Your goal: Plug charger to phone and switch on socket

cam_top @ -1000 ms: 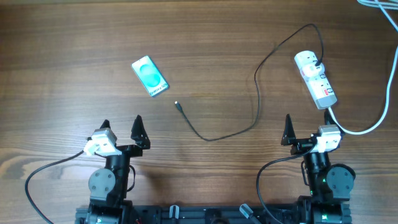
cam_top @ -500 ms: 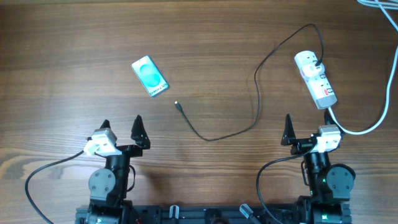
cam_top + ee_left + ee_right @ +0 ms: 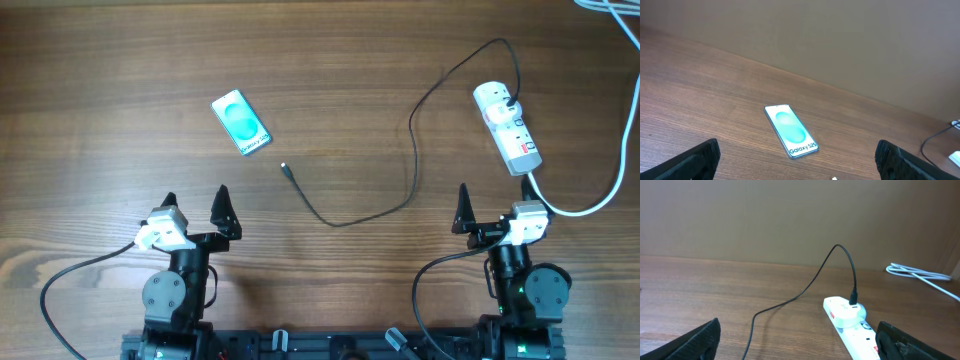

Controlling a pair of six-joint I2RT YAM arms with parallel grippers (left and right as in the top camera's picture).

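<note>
Inspecting from my fingers outward: my left gripper (image 3: 195, 203) and right gripper (image 3: 493, 205) both stand fully spread and hold nothing, raised above the near edge of the table (image 3: 100, 70).

Step in hand, by my judgement, is the first reach; nothing is plugged into the phone (image 3: 241, 123). It lies flat and skewed, ahead of my left gripper and slightly to its right. The charger (image 3: 414, 150) has its free connector (image 3: 284, 168) near the phone's near-right end but apart from it. Its plug (image 3: 512, 101) sits in the socket (image 3: 508, 127), far-right.

Recommendation: pinch just behind the metal tip, in line with the cable. Pin the phone with the other gripper so that it cannot slide.

Count: two grippers, one phone, one charger, one socket, one thick white cord (image 3: 590, 205).
</note>
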